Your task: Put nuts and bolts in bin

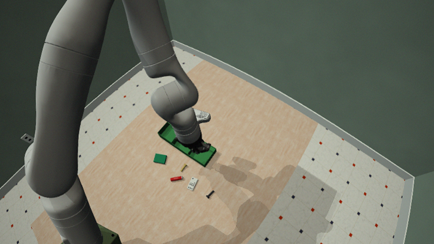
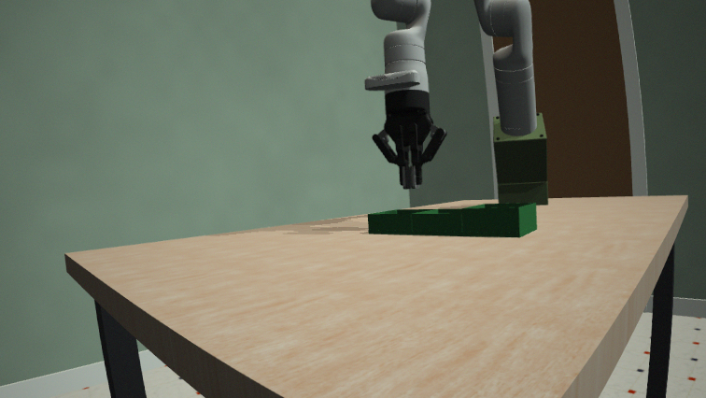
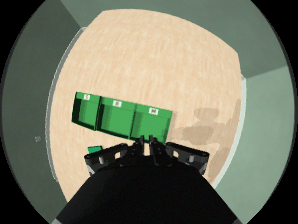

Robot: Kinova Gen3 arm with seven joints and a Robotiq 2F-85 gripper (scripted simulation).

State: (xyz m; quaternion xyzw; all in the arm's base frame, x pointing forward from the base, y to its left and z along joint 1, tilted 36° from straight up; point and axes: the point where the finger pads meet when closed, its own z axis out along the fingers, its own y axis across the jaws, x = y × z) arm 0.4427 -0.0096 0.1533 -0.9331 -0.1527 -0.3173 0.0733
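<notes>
A robot arm holds its black two-finger tool above a green three-compartment bin unit. The fingers point down and stand nearly together, with only a narrow gap; nothing can be made out between them. The unit stands on a pale wood-grain table. Each compartment has a small white label, too blurred to read surely.

Both visible bolts lie on the table, outside the bins. The small brass-coloured bolt is near the unit; the black bolt lies farther off. Between the two bolts is a white tile with dark dots. A red cylinder lies near the brass one, and a flat green square block rests beside the unit.
</notes>
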